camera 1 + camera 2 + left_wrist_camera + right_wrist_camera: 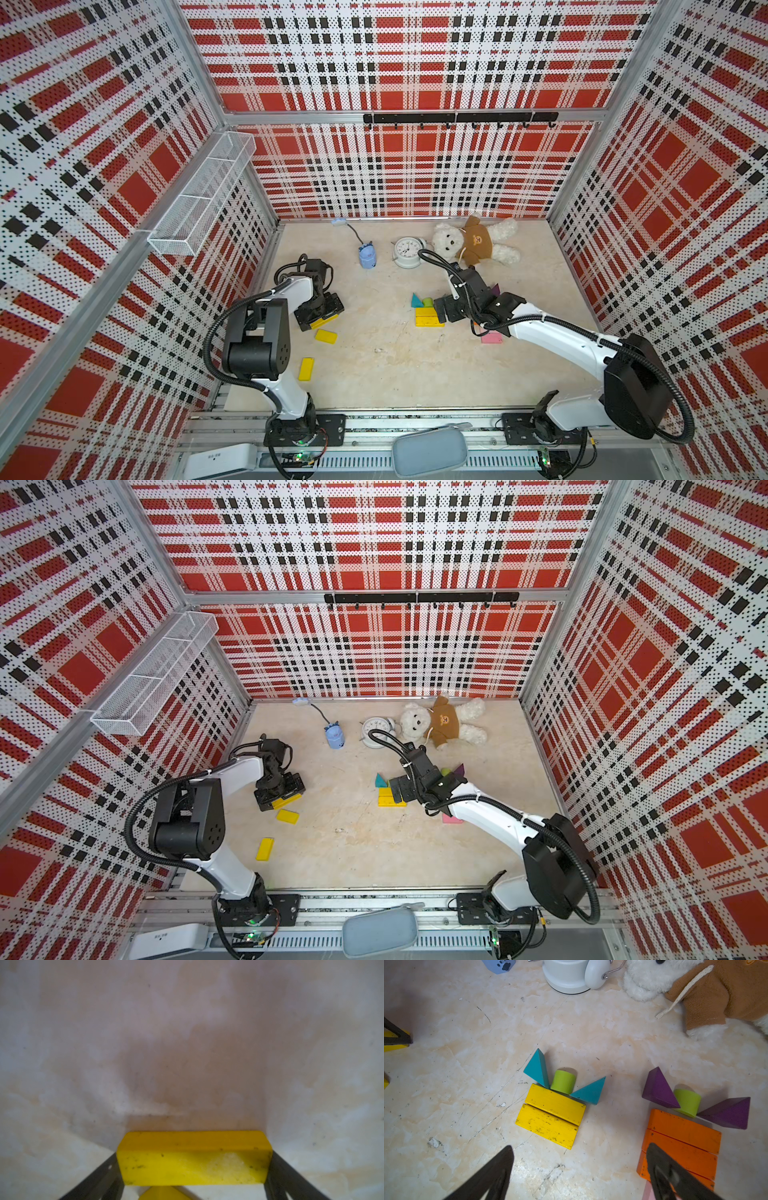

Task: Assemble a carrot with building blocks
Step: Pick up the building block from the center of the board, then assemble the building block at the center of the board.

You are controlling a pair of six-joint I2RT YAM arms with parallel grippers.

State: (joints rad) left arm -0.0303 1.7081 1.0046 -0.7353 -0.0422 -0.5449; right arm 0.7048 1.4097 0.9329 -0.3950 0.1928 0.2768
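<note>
My left claw holds a yellow wooden bar by its two ends, with one finger pressed on each end. That bar is low over the pale stone-look table, on my left side. I cannot tell if it touches the table. A second yellow bar lies just beside it, and a third yellow bar lies nearer my base.

Near the middle, a pair of yellow bars lies flat, side by side and touching. Against their far long edge sits a lime-green round stub. A teal wooden triangle is on one side of it and a second teal triangle on the other. Just beside them are three orange wooden bars packed together, a second lime-green stub and two purple triangles, set the same way. A pink block lies near the orange bars, partly under my right arm.

My right claw is spread wide and has nothing in it. It hangs over the table, and one of its fingers covers part of the orange bars.

At the back are a white alarm clock, a white teddy bear in a brown shirt and a small blue pot.
</note>
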